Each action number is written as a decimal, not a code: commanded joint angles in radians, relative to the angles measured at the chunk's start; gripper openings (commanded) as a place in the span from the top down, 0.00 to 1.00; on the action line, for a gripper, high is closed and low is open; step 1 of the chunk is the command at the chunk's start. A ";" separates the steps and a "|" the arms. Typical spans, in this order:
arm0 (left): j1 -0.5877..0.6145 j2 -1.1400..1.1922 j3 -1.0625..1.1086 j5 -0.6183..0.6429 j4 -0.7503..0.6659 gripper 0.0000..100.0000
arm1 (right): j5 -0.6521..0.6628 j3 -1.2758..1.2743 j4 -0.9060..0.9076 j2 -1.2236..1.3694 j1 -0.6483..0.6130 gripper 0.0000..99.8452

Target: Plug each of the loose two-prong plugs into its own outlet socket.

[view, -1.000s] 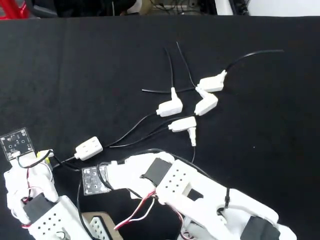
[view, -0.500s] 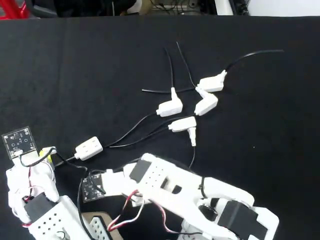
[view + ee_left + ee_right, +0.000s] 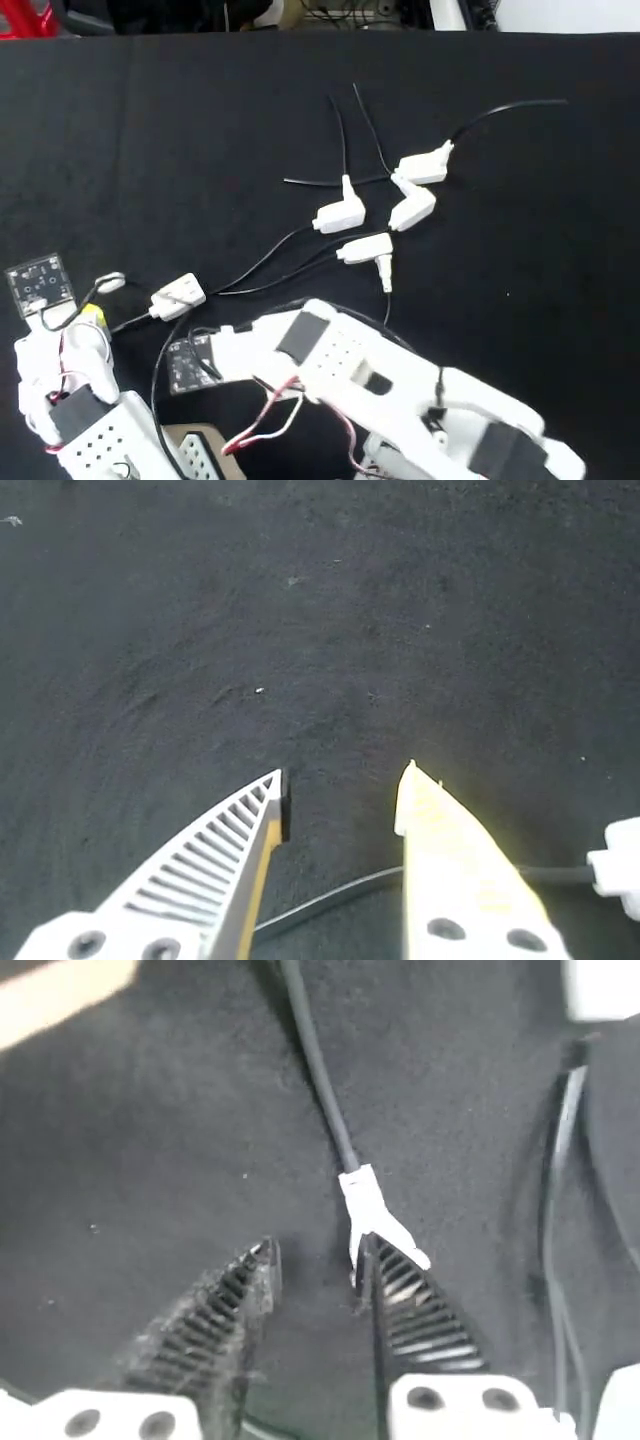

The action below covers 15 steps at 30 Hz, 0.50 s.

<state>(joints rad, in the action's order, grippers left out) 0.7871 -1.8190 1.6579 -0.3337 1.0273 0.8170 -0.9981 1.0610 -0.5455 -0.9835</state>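
Your left gripper (image 3: 340, 800) stood part open near the outlet (image 3: 178, 297). Your right gripper (image 3: 315, 1260) stood narrowly parted, touching a cable end (image 3: 362, 1200).

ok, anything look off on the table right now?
Nothing broken or spilled. The white plugs lie bunched mid-table with their black cords crossing each other, and they are seated in sockets. The outlet block sits well apart from them, skewed relative to the table edge.
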 commanded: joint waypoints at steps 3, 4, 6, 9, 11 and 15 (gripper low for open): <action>-0.031 -0.003 -0.002 -0.028 -0.015 0.81 | 0.071 -0.071 -0.086 -0.074 0.028 0.86; -0.030 -0.003 -0.002 -0.028 -0.015 0.81 | 0.071 -0.070 -0.100 -0.061 0.044 0.86; -0.027 -0.003 -0.002 -0.028 -0.015 0.81 | 0.084 -0.058 -0.118 -0.019 0.080 0.86; -0.027 -0.003 -0.002 -0.028 -0.015 0.81 | 0.103 -0.036 -0.157 0.074 0.112 0.86; -0.025 -0.003 -0.002 -0.026 -0.015 0.81 | 0.104 -0.025 -0.199 0.147 0.120 0.86; -0.025 -0.003 -0.002 -0.026 -0.015 0.81 | 0.104 0.031 -0.204 0.275 0.120 0.86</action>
<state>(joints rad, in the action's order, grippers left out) 0.7656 -1.8190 1.6655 -0.3583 1.0273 0.9122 -1.0196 0.8707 -0.3506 -0.8869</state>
